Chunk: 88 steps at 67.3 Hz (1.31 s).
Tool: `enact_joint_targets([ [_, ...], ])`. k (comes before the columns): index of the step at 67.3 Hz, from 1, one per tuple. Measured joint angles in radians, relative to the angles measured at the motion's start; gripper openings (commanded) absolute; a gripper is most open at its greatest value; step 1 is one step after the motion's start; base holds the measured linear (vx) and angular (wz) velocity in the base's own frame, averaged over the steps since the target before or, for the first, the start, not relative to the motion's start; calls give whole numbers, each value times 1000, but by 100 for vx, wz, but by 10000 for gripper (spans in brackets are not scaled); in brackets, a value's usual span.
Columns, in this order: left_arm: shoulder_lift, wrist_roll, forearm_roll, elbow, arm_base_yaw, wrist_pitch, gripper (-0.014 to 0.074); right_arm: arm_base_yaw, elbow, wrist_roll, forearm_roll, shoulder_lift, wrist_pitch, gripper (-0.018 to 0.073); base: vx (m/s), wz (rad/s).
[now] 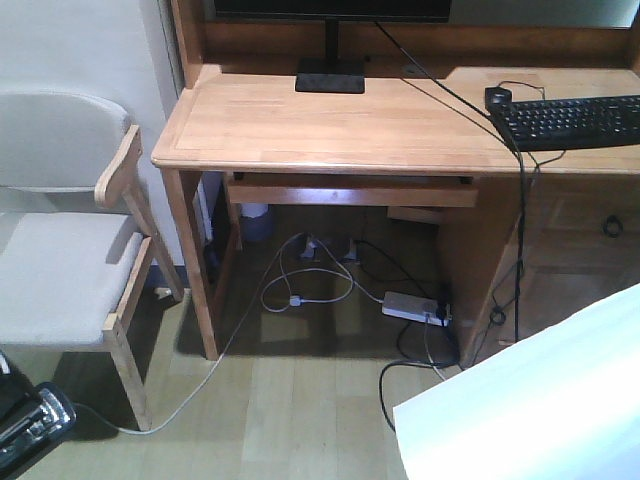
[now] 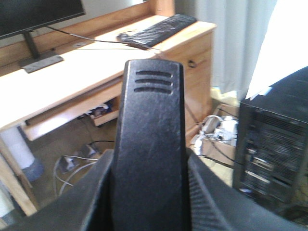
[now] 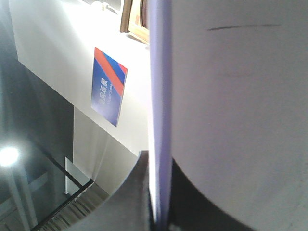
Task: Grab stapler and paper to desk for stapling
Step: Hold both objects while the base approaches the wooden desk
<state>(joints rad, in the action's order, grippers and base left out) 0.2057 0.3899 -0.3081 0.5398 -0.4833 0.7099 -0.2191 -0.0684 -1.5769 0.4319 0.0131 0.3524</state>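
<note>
My left gripper (image 2: 149,197) is shut on the black stapler (image 2: 151,139), which stands upright between the fingers (image 2: 91,192) and fills the middle of the left wrist view; no orange-red patch shows. My right gripper (image 3: 159,197) is shut on the white paper (image 3: 231,96), seen edge-on in the right wrist view. The paper also shows in the front view (image 1: 540,400) at the bottom right, held above the floor. The light wooden desk (image 1: 330,125) stands ahead and also shows in the left wrist view (image 2: 62,82). Part of the left gripper (image 1: 25,430) shows at the front view's bottom left.
On the desk are a monitor base (image 1: 330,78), a black keyboard (image 1: 570,120) and a mouse (image 1: 498,96). A padded wooden chair (image 1: 60,250) stands left of the desk. Cables and a power strip (image 1: 415,308) lie under it. A black computer tower (image 2: 274,139) is at the right.
</note>
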Motion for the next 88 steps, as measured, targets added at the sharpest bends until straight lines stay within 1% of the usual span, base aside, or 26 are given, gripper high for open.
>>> enact_joint_targets([
  [88, 0, 0, 0, 0, 0, 0, -6, 0, 0, 0, 0, 0, 0, -2, 16, 0],
])
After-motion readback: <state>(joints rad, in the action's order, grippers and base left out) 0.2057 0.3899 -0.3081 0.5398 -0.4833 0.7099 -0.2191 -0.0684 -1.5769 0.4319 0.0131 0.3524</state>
